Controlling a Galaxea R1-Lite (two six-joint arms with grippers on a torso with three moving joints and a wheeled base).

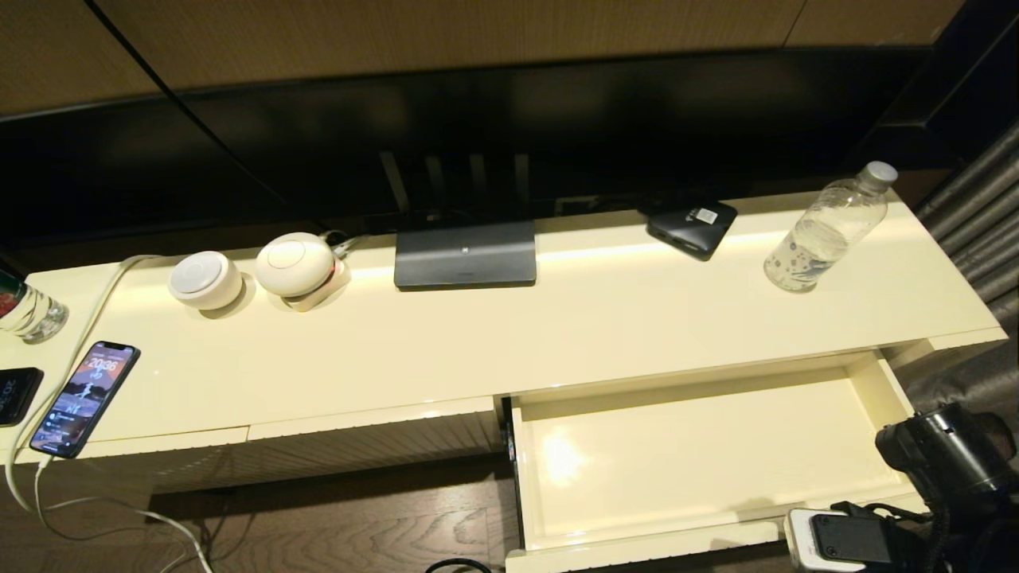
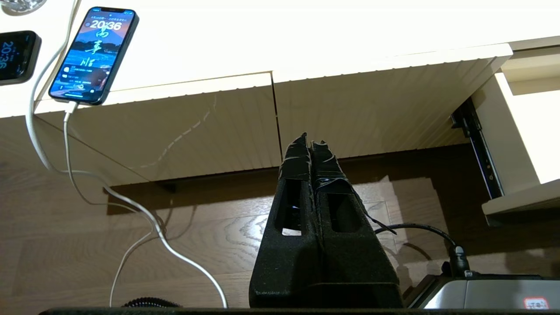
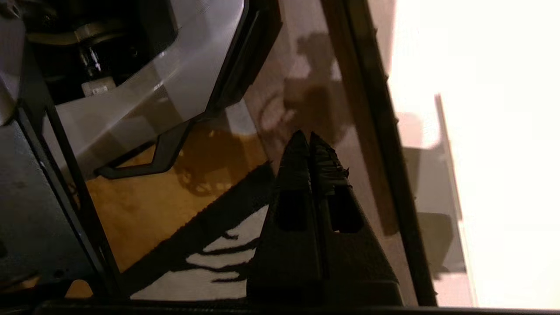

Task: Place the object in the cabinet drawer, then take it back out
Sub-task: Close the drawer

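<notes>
Drawer open, bottle not yet moved.
Left gripper (image 2: 310,142), jaws pressed together and empty, hangs below the closed panel; drawer (image 1: 868,382) stands open and empty; right gripper (image 3: 308,138), jaws together and empty, is well short of the bottle (image 1: 828,231) upright on top.

Bottle (image 1: 828,229) upright on the cabinet top (image 1: 493,334) — right end, behind the open drawer (image 1: 700,454)

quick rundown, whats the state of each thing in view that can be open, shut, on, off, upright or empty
cabinet drawer: pulled open, empty
water bottle: upright on the cabinet top, cap on
left drawer panel: shut
phone: screen lit, cable plugged in
left gripper: shut, holding nothing
right gripper: shut, holding nothing
</notes>
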